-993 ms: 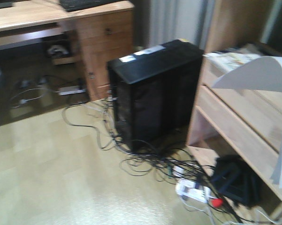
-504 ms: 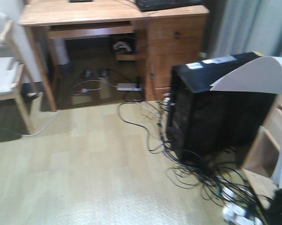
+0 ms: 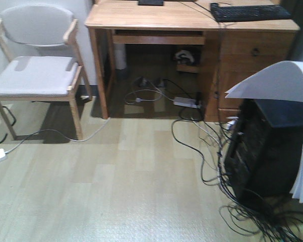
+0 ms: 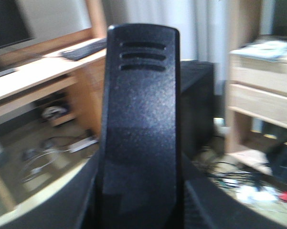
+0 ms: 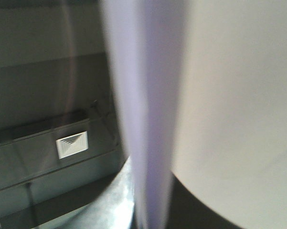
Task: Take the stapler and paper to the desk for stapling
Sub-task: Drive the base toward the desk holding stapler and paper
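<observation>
In the left wrist view the black stapler stands upright and fills the middle, with my left gripper shut on its lower part and a dark finger on each side. The white paper rises edge-on in the right wrist view, clamped at its base by my right gripper. In the front view the paper curls over at the right edge, held in the air. The light-wood desk stands at the back, a stretch of floor away.
A black keyboard lies on the desk's right part. A wooden chair stands at the left. A black computer tower with tangled cables sits at the right, partly behind the paper. Cables and a power strip lie under the desk.
The front view has swung left: the desk has come to the middle, the chair has appeared, and the tower and shelf have slid right. The paper keeps its place in the view.
</observation>
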